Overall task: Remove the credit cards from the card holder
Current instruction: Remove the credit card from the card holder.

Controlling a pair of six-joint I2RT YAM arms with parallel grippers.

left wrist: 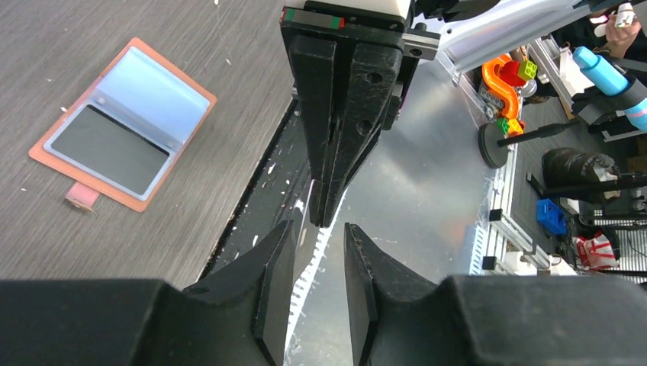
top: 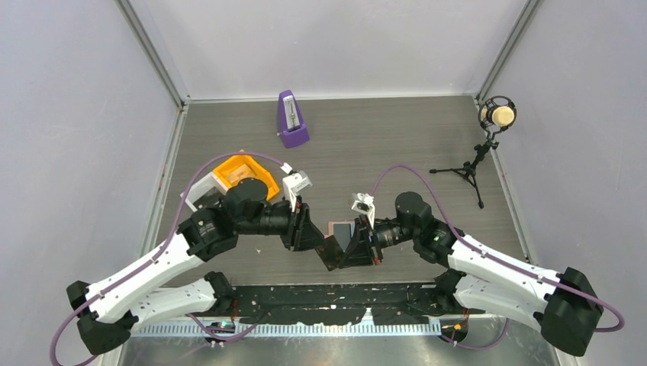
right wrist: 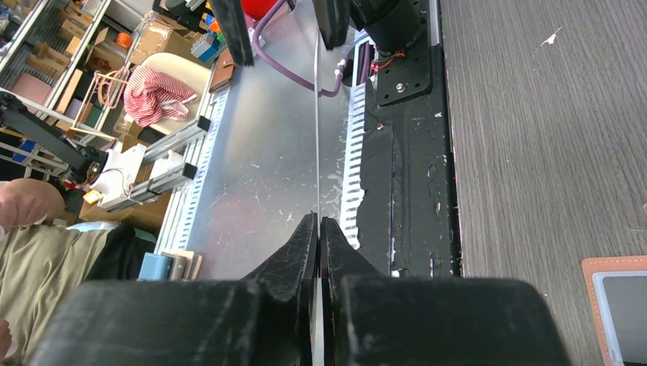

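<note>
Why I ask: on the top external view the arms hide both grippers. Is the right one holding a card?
Observer: Yes. In the right wrist view the right gripper is shut on a thin credit card, seen edge-on.
Operator: And the left gripper?
Observer: The left gripper is open. Its fingers sit either side of that card's far end, with gaps showing.
Operator: Is anything in the card holder?
Observer: The left wrist view shows the card holder lying open, with a dark card in one pocket. The other face looks bare blue-grey.
</note>
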